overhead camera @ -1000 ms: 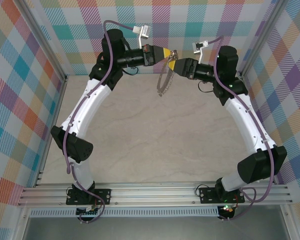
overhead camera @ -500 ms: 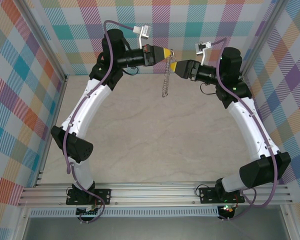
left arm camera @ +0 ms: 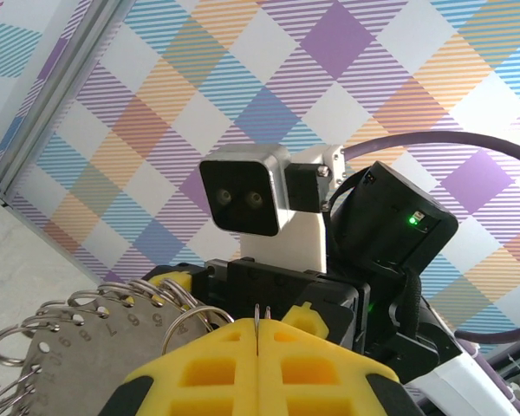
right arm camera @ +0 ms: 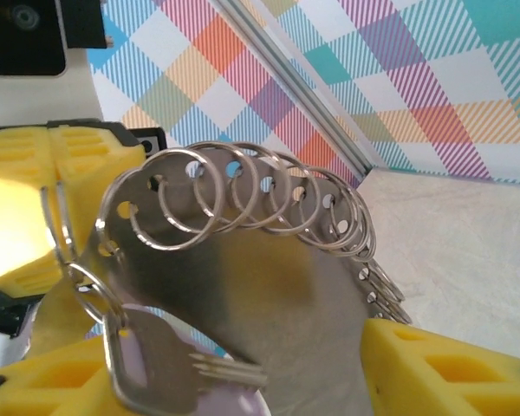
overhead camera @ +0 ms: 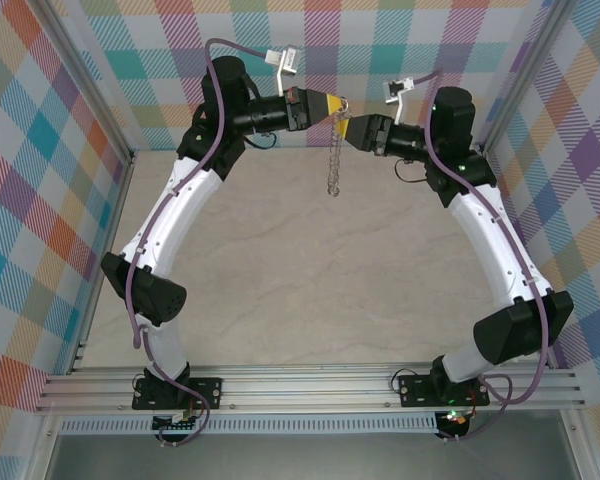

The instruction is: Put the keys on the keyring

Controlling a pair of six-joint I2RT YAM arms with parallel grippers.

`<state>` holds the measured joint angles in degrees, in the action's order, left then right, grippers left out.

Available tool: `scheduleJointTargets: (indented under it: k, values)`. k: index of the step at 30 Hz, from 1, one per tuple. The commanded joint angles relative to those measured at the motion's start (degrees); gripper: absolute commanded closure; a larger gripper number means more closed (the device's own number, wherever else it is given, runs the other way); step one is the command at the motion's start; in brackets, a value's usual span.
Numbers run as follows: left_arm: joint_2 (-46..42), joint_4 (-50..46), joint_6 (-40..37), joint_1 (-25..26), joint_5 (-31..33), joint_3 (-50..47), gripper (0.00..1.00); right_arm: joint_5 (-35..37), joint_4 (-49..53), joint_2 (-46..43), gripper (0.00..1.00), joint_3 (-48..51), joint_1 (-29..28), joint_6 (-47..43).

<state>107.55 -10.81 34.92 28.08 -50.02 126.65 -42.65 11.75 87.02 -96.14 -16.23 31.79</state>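
Turned edge-on since a second ago, the keyring (overhead camera: 332, 165) hangs as a narrow beaded strip where it was a wide loop. It dangles above the pale marbled counter (overhead camera: 280, 270), between the two arms.

In the left wrist view, tiny digits are stamped along its flat steel plate (left arm camera: 87, 347); 7 and 8 can be read, the rest are too small.

The left end effector (left arm camera: 257, 334) has its blocky yellow fingers pressed together on a thin wire of the keyring.

The right end effector (overhead camera: 348, 127) is spread, one finger on either side of the crescent plate (right arm camera: 269, 303); whether they touch it I cannot tell.

Split rings thread the holes along the plate's curved edge. The key (right arm camera: 156, 368) hangs from a small one at its left end, its grey metal head mostly in view.
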Motion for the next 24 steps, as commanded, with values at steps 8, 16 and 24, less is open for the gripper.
scheduleJointTargets:
  k: [8, 16, 24]
  values:
    - [-0.41, 0.87, -1.43, 0.71, 1.8, 2.27, 1.0, -2.05, 3.53, -1.69, 0.91, -1.07, -0.55, -3.85]
    - [-0.71, 2.14, -0.82, 0.68, 3.01, 1.81, 1.0, -4.12, 5.11, -1.86, 1.0, -1.6, -1.11, -4.36]
    - [-1.77, 4.28, -0.19, 0.68, 4.5, 0.36, 1.0, -4.38, 6.8, -2.12, 1.0, -0.86, -3.21, -5.63]
